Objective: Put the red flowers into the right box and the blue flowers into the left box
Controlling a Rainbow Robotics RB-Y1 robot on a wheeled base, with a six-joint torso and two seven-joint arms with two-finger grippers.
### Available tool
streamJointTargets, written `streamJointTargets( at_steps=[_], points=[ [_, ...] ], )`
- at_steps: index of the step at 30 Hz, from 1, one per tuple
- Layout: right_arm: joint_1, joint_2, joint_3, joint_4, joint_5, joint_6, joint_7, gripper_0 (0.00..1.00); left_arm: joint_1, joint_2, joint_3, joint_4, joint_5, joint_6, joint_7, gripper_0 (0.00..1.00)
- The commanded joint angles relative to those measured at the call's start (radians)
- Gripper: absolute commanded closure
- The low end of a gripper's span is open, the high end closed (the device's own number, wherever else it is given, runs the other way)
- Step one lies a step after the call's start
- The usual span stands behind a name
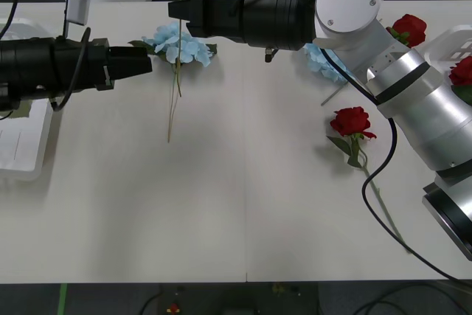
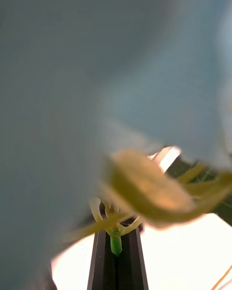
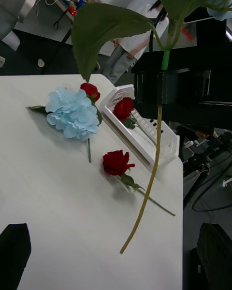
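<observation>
While the white table (image 1: pixel 221 212) spreads pale under both arms, red flowers (image 1: pixel 352 122) lie at three o'clock, one in the right box (image 1: pixel 459 42). At eleven o'clock, the right gripper (image 1: pixel 179 11) pinches a blue flower's stem (image 1: pixel 175 101) hanging down. The left gripper (image 1: pixel 144 63), jaws parted, points toward it beside blue flowers (image 1: pixel 177 43).
</observation>
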Motion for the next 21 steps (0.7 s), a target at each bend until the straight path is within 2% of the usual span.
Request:
streamJointTargets(
  at_steps=[1,12,13,14,16,17,21],
  points=[
    [-0.055,0.027,0.011,-0.021,-0.003,-0.015,-0.034,1.00,-0.072,-0.068,-0.001,-0.025,-0.053,0.018,0.062,0.00],
    [-0.055,0.024,0.013,-0.021,-0.006,-0.015,-0.039,1.00,-0.095,-0.177,-0.001,-0.025,-0.134,0.038,0.119,0.00],
    [-0.055,0.022,0.013,-0.021,-0.008,-0.015,-0.040,1.00,-0.095,-0.185,-0.001,-0.025,-0.136,0.040,0.124,0.03],
    [-0.055,0.022,0.013,-0.021,-0.008,-0.015,-0.040,1.00,-0.097,-0.188,-0.003,-0.025,-0.136,0.041,0.127,0.20],
    [-0.055,0.020,0.013,-0.021,-0.008,-0.015,-0.042,1.00,-0.097,-0.198,-0.001,-0.025,-0.138,0.046,0.135,0.97],
    [-0.055,0.020,0.013,-0.021,-0.008,-0.015,-0.043,1.00,-0.099,-0.202,-0.001,-0.025,-0.139,0.049,0.138,1.00],
    [-0.055,0.020,0.013,-0.021,-0.010,-0.015,-0.045,1.00,-0.102,-0.202,-0.003,-0.025,-0.144,0.049,0.142,1.00]
  ],
)
